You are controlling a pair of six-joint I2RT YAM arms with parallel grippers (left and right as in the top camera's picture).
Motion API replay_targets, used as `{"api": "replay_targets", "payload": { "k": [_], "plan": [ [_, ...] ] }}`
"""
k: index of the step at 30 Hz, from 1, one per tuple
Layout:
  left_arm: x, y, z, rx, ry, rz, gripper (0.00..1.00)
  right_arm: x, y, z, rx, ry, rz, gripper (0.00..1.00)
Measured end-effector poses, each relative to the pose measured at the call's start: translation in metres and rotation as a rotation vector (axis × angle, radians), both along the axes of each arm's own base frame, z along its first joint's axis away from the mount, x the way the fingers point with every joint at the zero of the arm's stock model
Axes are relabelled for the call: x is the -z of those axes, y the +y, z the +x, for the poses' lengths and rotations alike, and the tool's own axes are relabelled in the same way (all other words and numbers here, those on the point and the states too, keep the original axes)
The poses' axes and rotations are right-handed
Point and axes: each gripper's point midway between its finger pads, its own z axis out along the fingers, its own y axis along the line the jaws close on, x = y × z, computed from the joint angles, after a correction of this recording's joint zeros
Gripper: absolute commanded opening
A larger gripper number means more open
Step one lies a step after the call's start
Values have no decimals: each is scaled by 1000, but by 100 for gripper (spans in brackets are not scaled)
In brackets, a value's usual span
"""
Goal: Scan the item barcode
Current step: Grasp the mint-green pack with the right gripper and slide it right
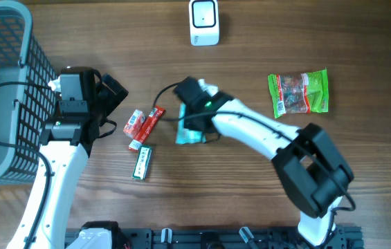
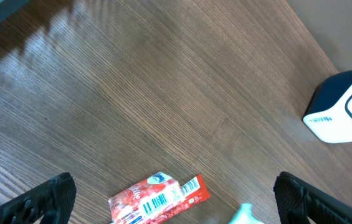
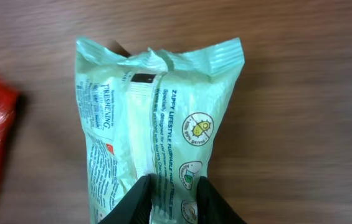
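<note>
A pale green wipes pack lies flat on the wooden table, left of centre in the overhead view. My right gripper is down on it, both black fingers pinching a fold along the pack's middle. In the overhead view this gripper covers most of the pack. The white barcode scanner stands at the table's far edge, also visible from the left wrist. My left gripper hangs open above the table, holding nothing, with a red snack packet lying barcode-up below it.
Two red packets and a green stick pack lie left of the wipes pack. A green snack bag sits at the right. A grey plastic basket fills the left edge, beside my left arm.
</note>
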Motion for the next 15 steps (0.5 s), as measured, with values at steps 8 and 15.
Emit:
{"api": "replay_targets", "payload": {
  "k": [8, 15],
  "plan": [
    [0, 0, 0, 0, 0, 0, 100, 1, -48, 10, -117, 54, -81, 39],
    [0, 0, 0, 0, 0, 0, 100, -34, -50, 22, -288, 19, 93, 72]
  ]
}}
